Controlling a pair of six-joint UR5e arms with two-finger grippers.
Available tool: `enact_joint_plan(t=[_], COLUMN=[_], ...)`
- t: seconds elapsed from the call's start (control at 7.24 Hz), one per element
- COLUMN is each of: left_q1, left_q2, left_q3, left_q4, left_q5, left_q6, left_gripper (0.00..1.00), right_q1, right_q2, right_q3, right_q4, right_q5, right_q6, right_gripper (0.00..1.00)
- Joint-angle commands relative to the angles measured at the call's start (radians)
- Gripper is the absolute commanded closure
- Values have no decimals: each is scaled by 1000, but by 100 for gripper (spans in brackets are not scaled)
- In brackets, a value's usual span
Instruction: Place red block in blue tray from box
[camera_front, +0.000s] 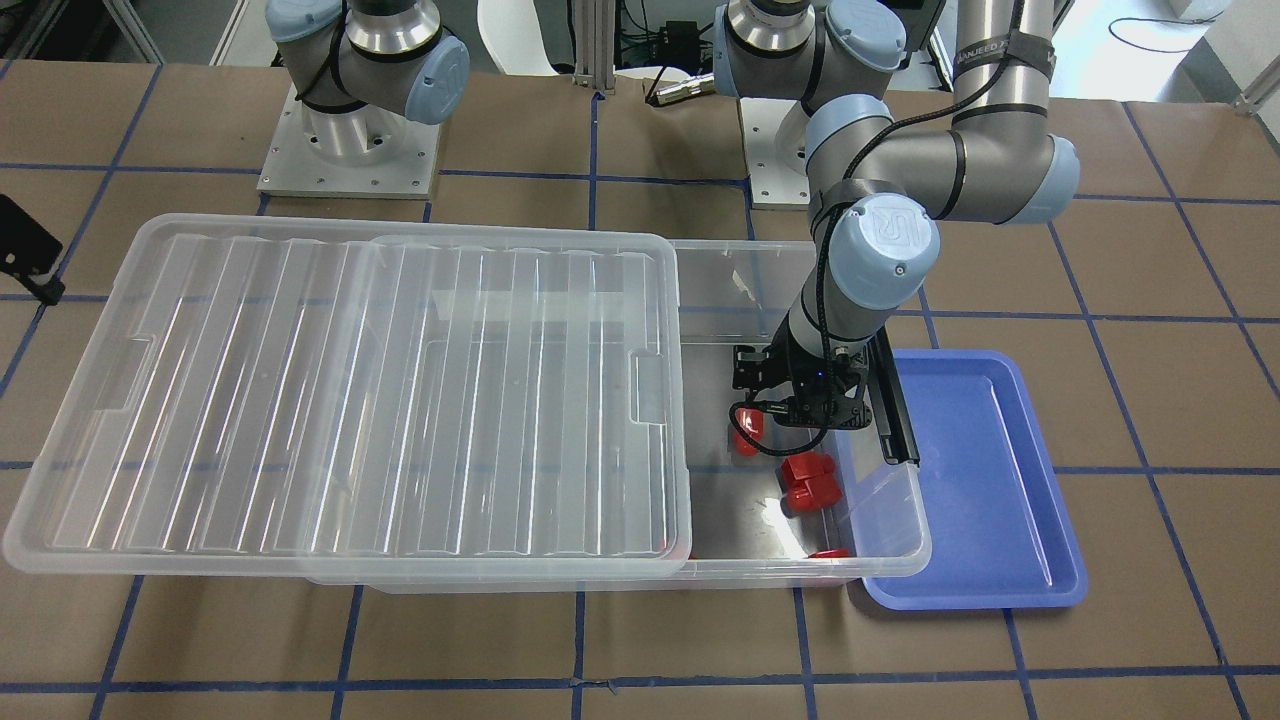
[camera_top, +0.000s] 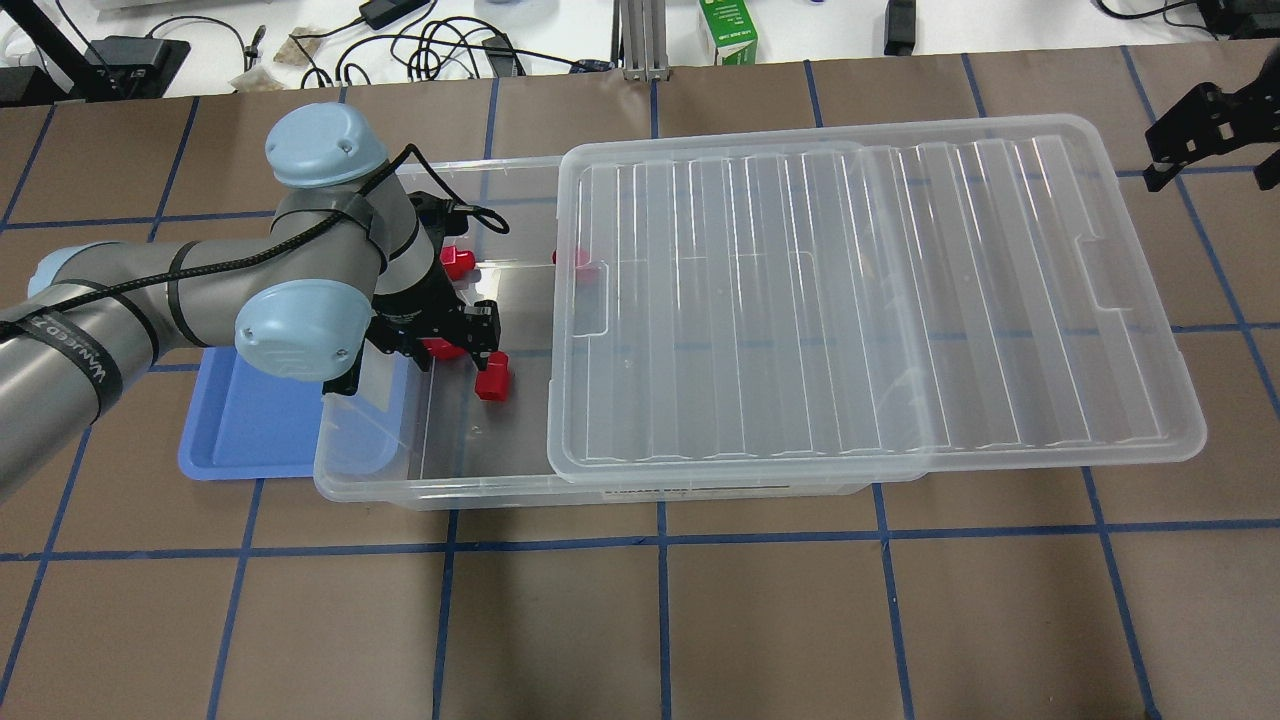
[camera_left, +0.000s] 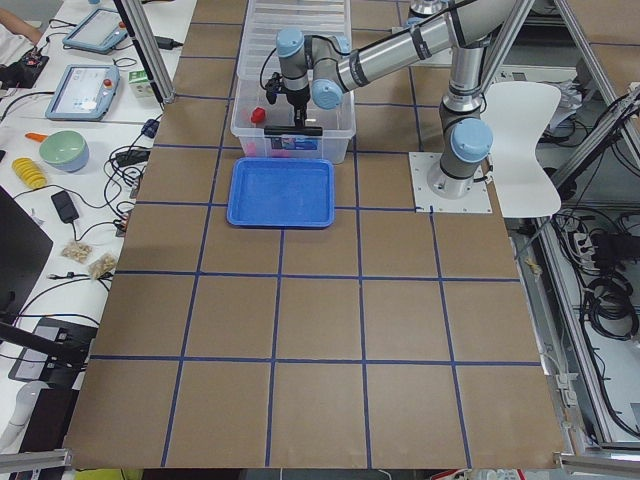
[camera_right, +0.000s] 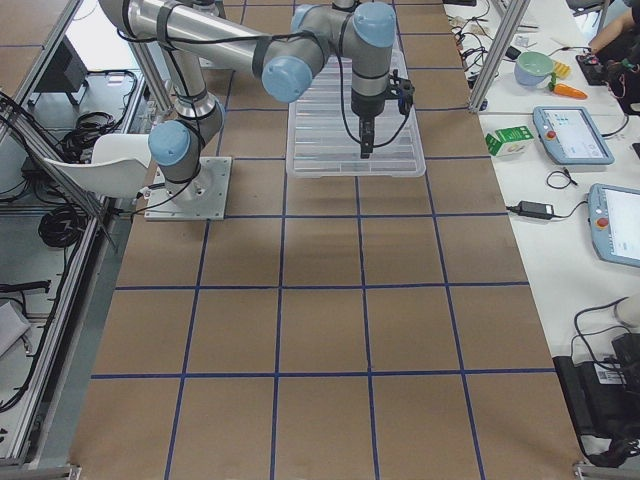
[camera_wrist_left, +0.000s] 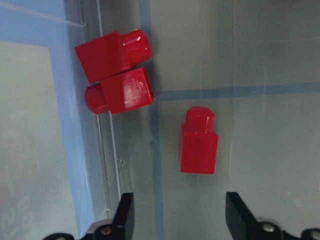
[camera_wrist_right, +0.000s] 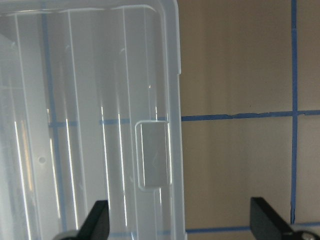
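Observation:
The clear box (camera_front: 800, 572) lies across the table with its ribbed lid (camera_front: 350, 400) slid aside, so the end by the blue tray (camera_front: 980, 480) stands open. My left gripper (camera_wrist_left: 180, 215) hangs open and empty inside that open end. One small red block (camera_wrist_left: 199, 142) lies on the box floor just ahead of the fingers; it also shows in the overhead view (camera_top: 492, 378). Two more red blocks (camera_wrist_left: 117, 75) lie together against the box wall beside the tray. My right gripper (camera_top: 1200, 130) hovers open and empty past the lid's far corner.
Further red pieces lie at the box's far wall (camera_top: 458, 262) and under the lid's edge (camera_top: 575, 258). A black latch bar (camera_front: 893, 400) runs along the box's short end, next to the left wrist. The blue tray (camera_top: 250, 420) touches that end.

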Motion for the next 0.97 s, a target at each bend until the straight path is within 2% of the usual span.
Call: enact_joint_plan(t=[0.0,0.14,0.41,0.69,0.83], left_q1=[-5,-5,-5,-7,-7], left_q2=[-38,-52,-78,-107,-118], left_q3=[0,0,-2,-2,-2], left_q4=[40,47,73,87,90], left_q5=[-8,-8,-20,-20,-20], left_q6=[0,0,0,-1,-1], left_gripper=[30,30,30,30,30], right_q1=[4,13,143,269,335], right_q2=[-82,-85,-80,-80,-77], right_q3=[-3,-6,-9,-9,-11], right_q4=[106,112,97,96,91], right_q5=[-5,3,-9,-2,-2], right_q6=[15,36,157,399,464], right_gripper=[0,0,0,0,0])
